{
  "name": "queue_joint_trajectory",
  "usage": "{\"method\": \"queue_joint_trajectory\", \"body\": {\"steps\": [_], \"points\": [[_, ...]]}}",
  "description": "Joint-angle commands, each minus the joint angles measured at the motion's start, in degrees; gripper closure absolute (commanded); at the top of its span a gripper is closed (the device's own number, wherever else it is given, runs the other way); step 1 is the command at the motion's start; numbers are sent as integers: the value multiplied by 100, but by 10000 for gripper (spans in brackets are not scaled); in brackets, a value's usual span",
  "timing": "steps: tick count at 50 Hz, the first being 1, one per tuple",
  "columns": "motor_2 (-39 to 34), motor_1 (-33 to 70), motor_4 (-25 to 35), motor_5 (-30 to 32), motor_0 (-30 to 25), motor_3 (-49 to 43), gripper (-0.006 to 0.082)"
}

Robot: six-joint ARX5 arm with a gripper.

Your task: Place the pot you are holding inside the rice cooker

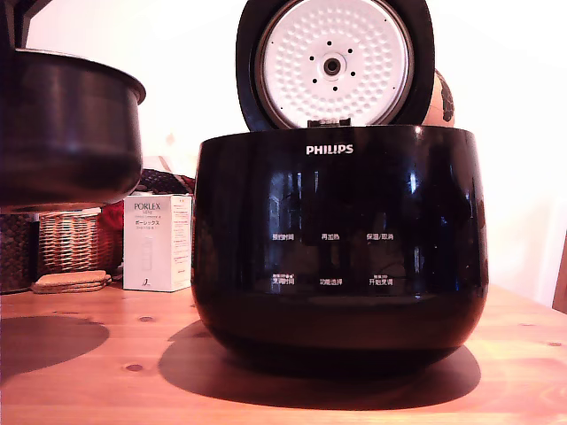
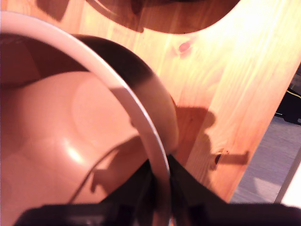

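Pot: raised above the tabletop, at the exterior view's left.
Gripper: clamped on pot's rim.
Rice cooker: mid-tabletop, lid up.
Behind: white box, wicker basket.

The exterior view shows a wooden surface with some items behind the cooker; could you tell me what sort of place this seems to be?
Probably a home kitchen or dining area. A rice cooker stands on a knotty wooden table, with wicker baskets and a small Porlex box behind, against a plain white wall.
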Motion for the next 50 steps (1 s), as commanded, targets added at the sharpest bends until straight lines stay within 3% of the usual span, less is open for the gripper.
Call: {"method": "queue_joint_trajectory", "body": {"steps": [1, 32, 40, 50], "points": [[-26, -162, -116, -17, -20, 109, 791], [15, -162, -111, -17, -22, 109, 791], [365, -173, -57, -24, -61, 109, 791], [1088, -184, 603, -188, -232, 109, 791]]}}
